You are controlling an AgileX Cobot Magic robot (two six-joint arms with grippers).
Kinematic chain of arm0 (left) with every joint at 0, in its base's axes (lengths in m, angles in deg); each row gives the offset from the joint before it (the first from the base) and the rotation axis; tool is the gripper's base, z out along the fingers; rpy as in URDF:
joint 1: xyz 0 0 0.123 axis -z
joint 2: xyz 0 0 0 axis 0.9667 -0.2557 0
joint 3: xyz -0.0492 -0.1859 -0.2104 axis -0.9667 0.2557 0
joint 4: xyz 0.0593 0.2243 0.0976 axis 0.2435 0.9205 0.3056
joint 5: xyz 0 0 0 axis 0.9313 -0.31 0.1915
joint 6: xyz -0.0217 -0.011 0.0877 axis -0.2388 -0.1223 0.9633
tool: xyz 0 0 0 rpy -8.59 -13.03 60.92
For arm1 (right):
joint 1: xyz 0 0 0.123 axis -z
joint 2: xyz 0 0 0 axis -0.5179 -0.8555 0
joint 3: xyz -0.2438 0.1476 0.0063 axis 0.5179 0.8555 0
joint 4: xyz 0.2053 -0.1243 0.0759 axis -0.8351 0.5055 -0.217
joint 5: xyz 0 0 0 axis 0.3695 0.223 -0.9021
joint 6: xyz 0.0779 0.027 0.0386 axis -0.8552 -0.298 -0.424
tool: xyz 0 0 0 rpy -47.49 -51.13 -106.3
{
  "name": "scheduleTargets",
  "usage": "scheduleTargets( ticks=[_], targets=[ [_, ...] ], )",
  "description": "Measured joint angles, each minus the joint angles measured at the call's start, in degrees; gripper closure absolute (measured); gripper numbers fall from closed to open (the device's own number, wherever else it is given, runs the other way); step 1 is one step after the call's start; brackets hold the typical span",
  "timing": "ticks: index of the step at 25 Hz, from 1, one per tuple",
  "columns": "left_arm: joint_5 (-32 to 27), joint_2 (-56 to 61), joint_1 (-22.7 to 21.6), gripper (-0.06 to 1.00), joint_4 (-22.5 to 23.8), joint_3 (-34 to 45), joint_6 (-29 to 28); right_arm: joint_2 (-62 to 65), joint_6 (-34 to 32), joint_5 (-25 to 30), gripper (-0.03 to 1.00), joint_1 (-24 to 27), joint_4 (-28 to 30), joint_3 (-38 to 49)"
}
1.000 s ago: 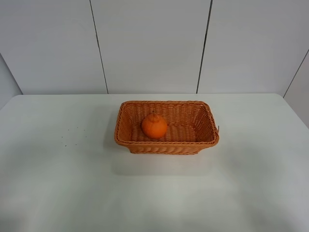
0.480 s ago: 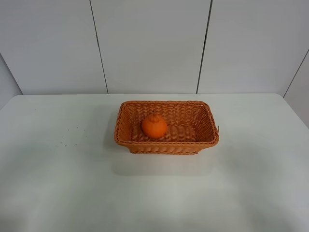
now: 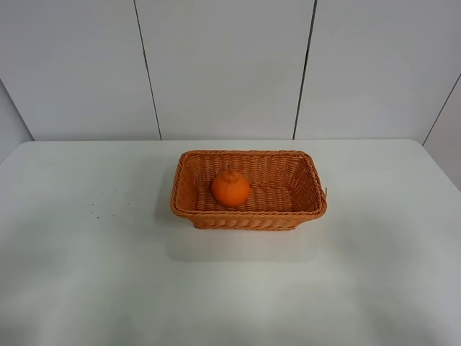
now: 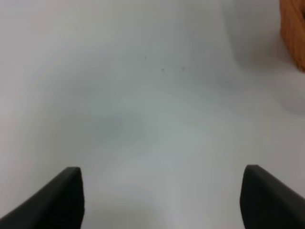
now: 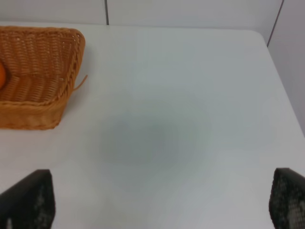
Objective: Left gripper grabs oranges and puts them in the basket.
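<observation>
Orange: sits inside basket, nine o'clock half. Left pincer: wide, empty, over bare counter. Task appears complete; best kept clear.

The basket is orange-brown wicker, tightly woven in ribbed rows, with a braided rim. Inside it the orange is bright, saturated orange, its skin faintly dimpled. The bench is plain off-white, marked by a few tiny dark specks. Behind, the wall is pale grey panelling split by thin dark seams. The left pincer's fingertips are matte black.
</observation>
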Motion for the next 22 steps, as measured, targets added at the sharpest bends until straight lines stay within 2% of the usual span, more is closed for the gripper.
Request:
scheduleTargets(
  ticks=[22],
  targets=[
    [-0.1, 0.0, 0.0, 0.16, 1.2, 0.2, -2.1, 0.0, 0.0, 0.0, 0.27, 0.0, 0.0, 0.0]
  ],
)
